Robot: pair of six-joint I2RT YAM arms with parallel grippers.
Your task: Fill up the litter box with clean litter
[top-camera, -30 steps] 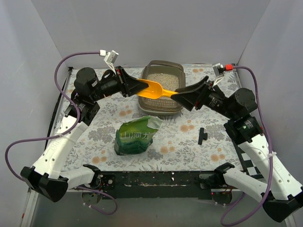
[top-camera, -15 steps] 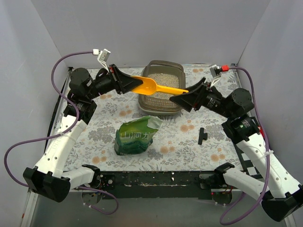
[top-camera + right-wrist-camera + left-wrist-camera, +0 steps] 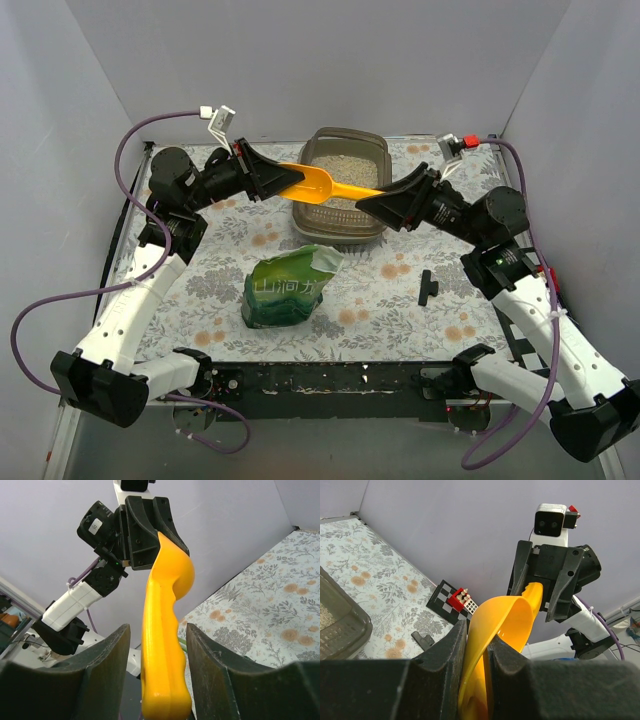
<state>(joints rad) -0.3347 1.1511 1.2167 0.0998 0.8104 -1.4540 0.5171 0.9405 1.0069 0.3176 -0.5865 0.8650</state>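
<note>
Top external: shallow grey-brown translucent plastic litter box (image 3: 332, 224) sits at 12 o'clock on the floral counter (image 3: 400, 300), pale beige clean litter (image 3: 345, 162) inside. Above its near half hangs a yellow plastic scoop (image 3: 318, 183). From 9 o'clock the left tool (image 3: 290, 180) clamps the bowl. From 3 o'clock the right tool (image 3: 370, 200) straddles the handle, jaws narrow but clear of it. A glossy green pouch (image 3: 285, 288) lies at 6 o'clock of the box.

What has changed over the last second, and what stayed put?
The left gripper, clamping the yellow scoop by its bowl, moved it slightly leftward. The right gripper slid in around the handle, its jaws narrowing but not yet gripping. The litter box, green bag and black clip stayed put.
</note>
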